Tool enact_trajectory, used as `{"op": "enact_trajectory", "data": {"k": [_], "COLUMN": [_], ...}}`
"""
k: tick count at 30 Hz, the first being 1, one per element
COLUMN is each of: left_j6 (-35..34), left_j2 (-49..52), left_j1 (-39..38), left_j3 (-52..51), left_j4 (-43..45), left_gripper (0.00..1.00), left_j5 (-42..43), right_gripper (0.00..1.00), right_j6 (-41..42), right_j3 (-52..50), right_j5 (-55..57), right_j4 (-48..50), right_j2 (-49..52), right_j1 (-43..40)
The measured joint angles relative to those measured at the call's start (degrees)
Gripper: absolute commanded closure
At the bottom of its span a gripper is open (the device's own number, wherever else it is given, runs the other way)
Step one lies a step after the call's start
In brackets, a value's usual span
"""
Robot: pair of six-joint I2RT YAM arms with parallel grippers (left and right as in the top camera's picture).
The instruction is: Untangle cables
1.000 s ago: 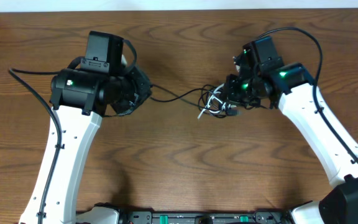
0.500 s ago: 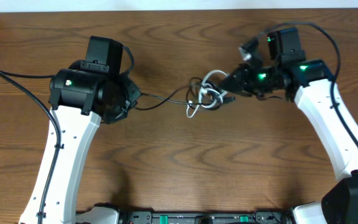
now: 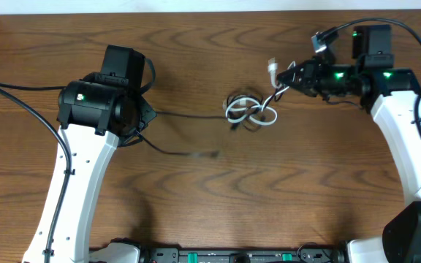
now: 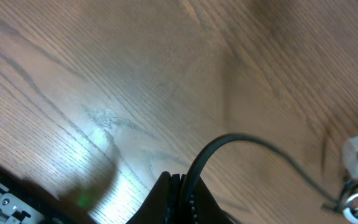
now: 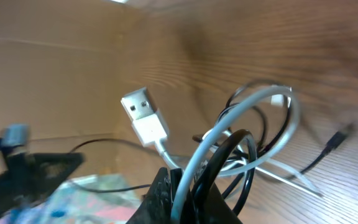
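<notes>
The cables hang in a loose knot (image 3: 250, 113) above mid table: white loops wound with black cord. My right gripper (image 3: 296, 76) is shut on the white cable (image 5: 263, 99) and a black cable (image 5: 232, 146), and holds them above the table. The white USB plug (image 3: 272, 67) sticks up free and also shows in the right wrist view (image 5: 143, 115). My left gripper (image 3: 143, 117) is shut on a thin black cable (image 3: 188, 115) that runs right to the knot. The left wrist view shows this cable (image 4: 241, 138) arcing out of the shut jaws (image 4: 182, 198).
A black cord end (image 3: 207, 154) hangs in the air from the left gripper, blurred. A small black plug (image 5: 337, 140) hangs in the air by the knot. The table's far edge (image 3: 210, 10) runs along the top. Thick black arm cables hang off both arms.
My right gripper has moved up and to the right, pulling the knot looser and lifting the white plug. My left arm shifted slightly left. A black cord end now trails loose at lower centre.
</notes>
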Motion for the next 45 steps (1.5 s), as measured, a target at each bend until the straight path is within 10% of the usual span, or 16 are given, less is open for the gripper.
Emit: {"op": "enact_trajectory", "data": {"k": [7,16,23,35,45], "left_j6": [0.00,-0.46,-0.68,-1.53,-1.53], "left_j2": [0.00,0.02,0.07,0.09,0.13], "left_j1": [0.04,0.11,0.42,5.38,12.74], "left_j3": [0.00,-0.83,-1.70,-1.75,-1.86], "left_j4": [-0.17,-0.24,-1.31,-2.16,-2.71], "left_gripper": [0.93,0.93,0.93,0.93,0.92], "left_j5": [-0.26,-3.87,-7.76,-9.07,-9.18], "right_gripper": [0.99,0.98,0.98,0.98,0.99], "right_j6": [4.48,26.40,42.86,28.74,8.31], "right_j3": [-0.33,-0.74,-0.31,0.20,0.22], "right_j5": [4.35,-14.91,-16.55,-15.74,19.98], "right_j4": [-9.03,41.42,56.35,16.83,-15.30], "right_j2": [0.02,-3.02,-14.29,-16.44,-15.93], "right_j1": [-2.21,-2.54,-10.27,-26.05,-25.53]}}
